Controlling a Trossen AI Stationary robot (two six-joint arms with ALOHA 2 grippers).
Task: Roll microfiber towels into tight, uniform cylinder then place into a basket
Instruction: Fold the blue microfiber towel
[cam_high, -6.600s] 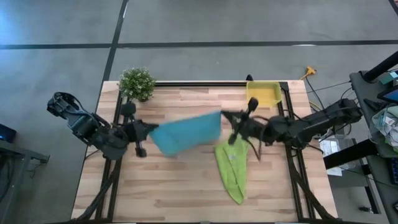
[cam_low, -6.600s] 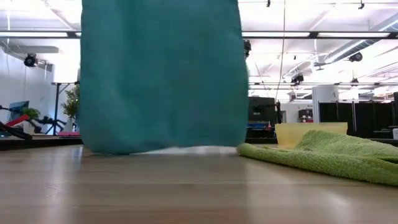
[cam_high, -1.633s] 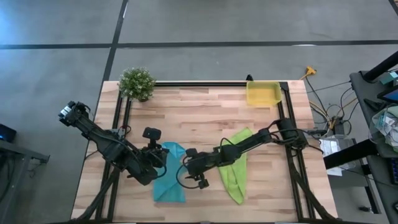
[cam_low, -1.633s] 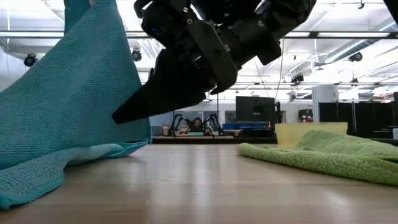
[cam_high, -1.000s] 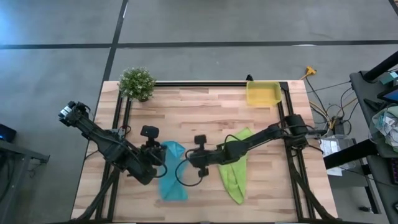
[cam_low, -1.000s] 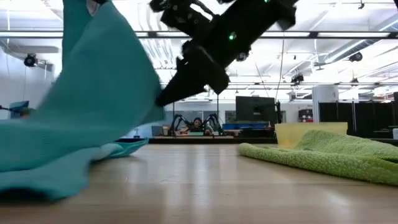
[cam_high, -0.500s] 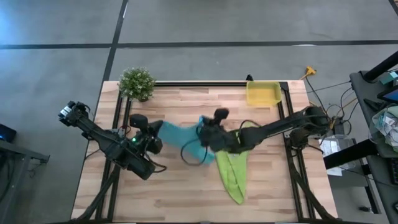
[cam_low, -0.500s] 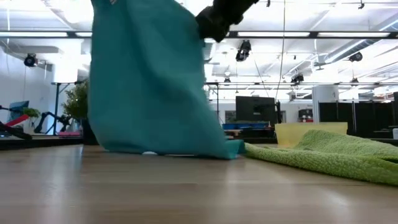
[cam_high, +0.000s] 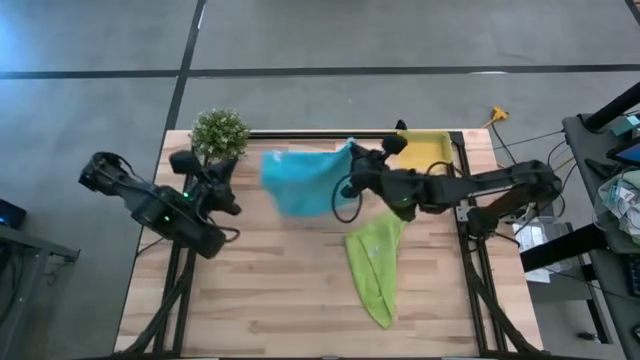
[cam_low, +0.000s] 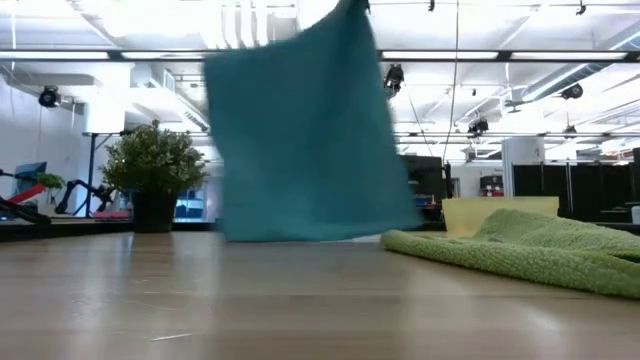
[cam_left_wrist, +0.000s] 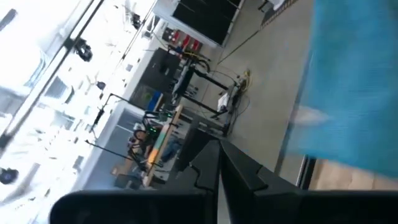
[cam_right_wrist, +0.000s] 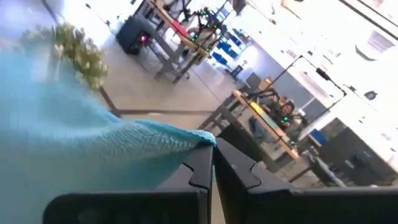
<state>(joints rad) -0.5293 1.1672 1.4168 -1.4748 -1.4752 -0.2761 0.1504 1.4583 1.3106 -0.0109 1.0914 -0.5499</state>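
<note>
The turquoise-blue towel (cam_high: 305, 180) hangs in the air over the far middle of the table, and fills the middle of the low view (cam_low: 305, 140). My right gripper (cam_high: 353, 160) is shut on its upper right corner. My left gripper (cam_high: 228, 178) is shut and empty, left of the towel and apart from it (cam_left_wrist: 354, 93). The lime-green towel (cam_high: 372, 265) lies flat on the table at the right (cam_low: 520, 250). The yellow basket (cam_high: 428, 150) stands at the far right edge. My right gripper pinches a corner of the blue towel (cam_right_wrist: 186, 140) between its two fingers, which come level from the table's right. The towel hangs below and left of the fingers, spread out. I cannot tell whether its lower edge (cam_low: 300, 236) touches the table.
A small potted plant (cam_high: 220, 133) stands at the far left corner, close to my left gripper. The near half of the table left of the green towel (cam_high: 260, 290) is bare wood.
My right gripper has gone up and toward the far right with the blue towel, which was half lying near the front and now hangs spread from that gripper alone. My left gripper has gone toward the far left edge and now stands apart from the towel.
</note>
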